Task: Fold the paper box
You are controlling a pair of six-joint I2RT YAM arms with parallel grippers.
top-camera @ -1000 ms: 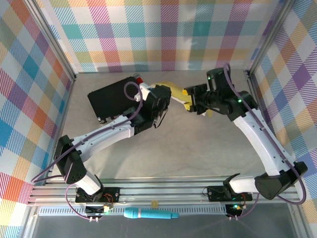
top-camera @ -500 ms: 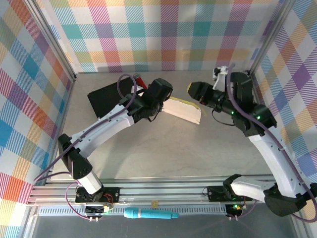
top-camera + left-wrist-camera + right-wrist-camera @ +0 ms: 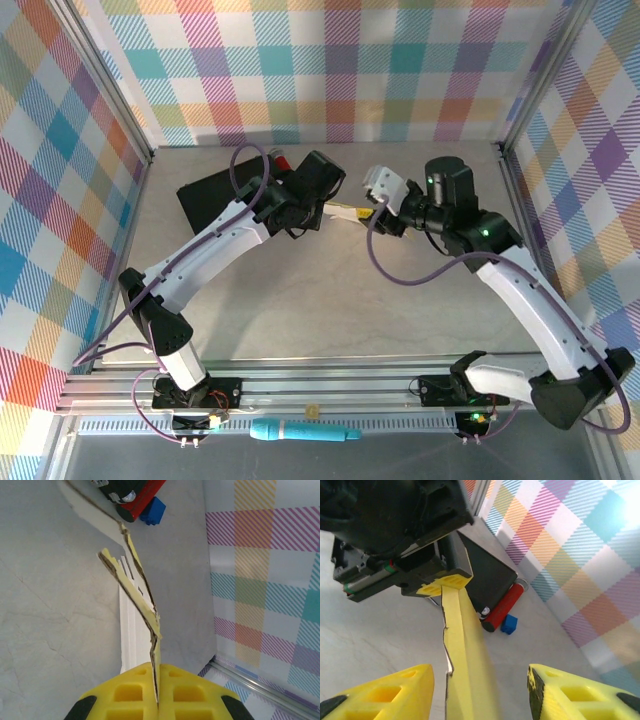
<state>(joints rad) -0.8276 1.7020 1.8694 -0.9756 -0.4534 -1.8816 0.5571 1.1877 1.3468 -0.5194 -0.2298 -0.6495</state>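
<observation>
Holds the paper box (image 3: pixel 350 211) flattened and edge-up just right of the black case (image 3: pixel 215 195), long axis running away from the case toward the right arm. Clamps its case-side end in the left end effector (image 3: pixel 157 692), pads tight on the card, arm arched in from the near left. Straddles the other end with the right end effector (image 3: pixel 480 685), partly open, fingers clear of the card. Leaves bare bench (image 3: pixel 330 290) nearward of the case, plaid wall (image 3: pixel 330 80) close behind

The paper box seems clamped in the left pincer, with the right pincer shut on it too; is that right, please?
Not quite: the right wrist view shows the right pincer open, fingers apart either side of the paper box. The left pincer is clamped on it.
</observation>
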